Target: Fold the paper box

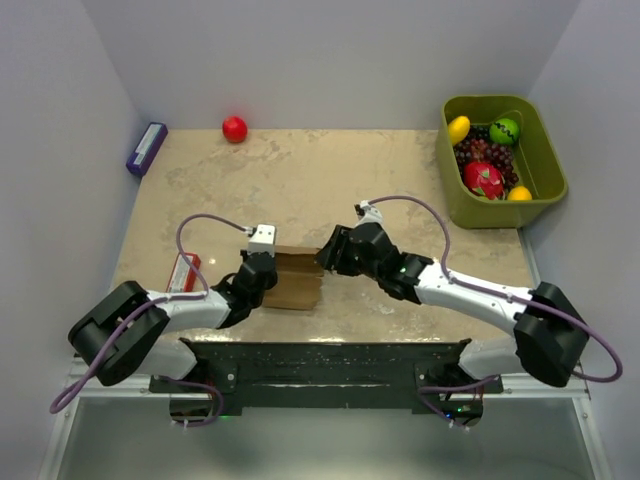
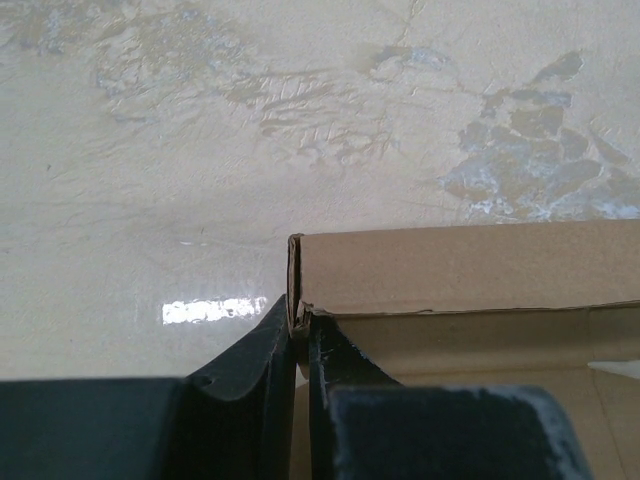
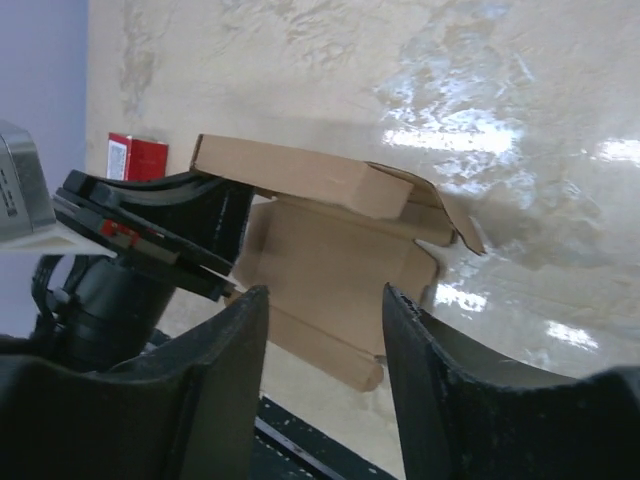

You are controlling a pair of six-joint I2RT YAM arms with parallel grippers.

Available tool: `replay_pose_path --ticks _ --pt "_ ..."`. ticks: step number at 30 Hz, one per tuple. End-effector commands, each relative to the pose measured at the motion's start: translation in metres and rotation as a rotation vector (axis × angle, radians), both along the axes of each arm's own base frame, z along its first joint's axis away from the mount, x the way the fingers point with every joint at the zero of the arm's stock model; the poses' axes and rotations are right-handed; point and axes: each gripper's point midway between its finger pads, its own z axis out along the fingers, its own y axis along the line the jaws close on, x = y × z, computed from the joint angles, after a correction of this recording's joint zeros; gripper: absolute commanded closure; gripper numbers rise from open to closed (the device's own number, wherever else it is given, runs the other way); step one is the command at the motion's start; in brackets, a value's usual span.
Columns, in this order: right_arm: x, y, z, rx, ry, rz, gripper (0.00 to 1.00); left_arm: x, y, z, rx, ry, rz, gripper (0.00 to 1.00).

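Looking from above, the paper box (image 1: 296, 280) lies on the worktop (image 1: 330, 180) between both arms, near the front edge. It is partly folded, with walls already standing up. The left fingers (image 1: 270, 272) meet its left side, the right fingers (image 1: 327, 257) its right corner.

The left wrist view shows the left fingers (image 2: 270, 340) pinched shut on the end of one raised side wall.

In the right wrist view the right fingers (image 3: 240, 330) stand apart, holding nothing, with the box just beyond them. One long wall is up, a corner flap hangs loose, and other panels are also folded up.
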Motion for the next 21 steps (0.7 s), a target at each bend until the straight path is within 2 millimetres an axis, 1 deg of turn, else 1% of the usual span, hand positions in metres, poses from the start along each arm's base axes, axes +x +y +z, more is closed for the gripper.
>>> replay_pose_path --ticks 1,6,7,10,11,12,15,21 --pt "0.017 0.029 0.022 0.130 0.014 0.033 0.53 0.005 0.009 0.009 0.008 -0.076 0.076 1.00" --pt "0.036 0.033 0.019 0.134 -0.006 0.022 0.58 0.004 0.009 0.009 0.008 -0.081 0.080 1.00" --pt "0.039 0.036 0.018 0.134 -0.007 0.027 0.59 0.004 0.009 0.009 0.008 -0.081 0.079 1.00" --pt "0.044 0.042 0.020 0.140 -0.017 0.037 0.61 0.003 0.009 0.009 0.008 -0.083 0.080 1.00" --pt "0.046 0.043 0.015 0.128 -0.015 0.037 0.61 0.003 0.010 0.010 0.008 -0.085 0.083 1.00" --pt "0.048 0.043 0.015 0.122 -0.016 0.031 0.62 0.003 0.010 0.009 0.007 -0.084 0.083 1.00" --pt "0.050 0.040 0.002 0.084 0.002 0.012 0.62 0.003 0.010 0.010 0.005 -0.085 0.084 1.00" --pt "0.051 0.040 -0.006 0.074 0.017 0.011 0.64 0.003 0.010 0.010 0.004 -0.086 0.084 1.00"
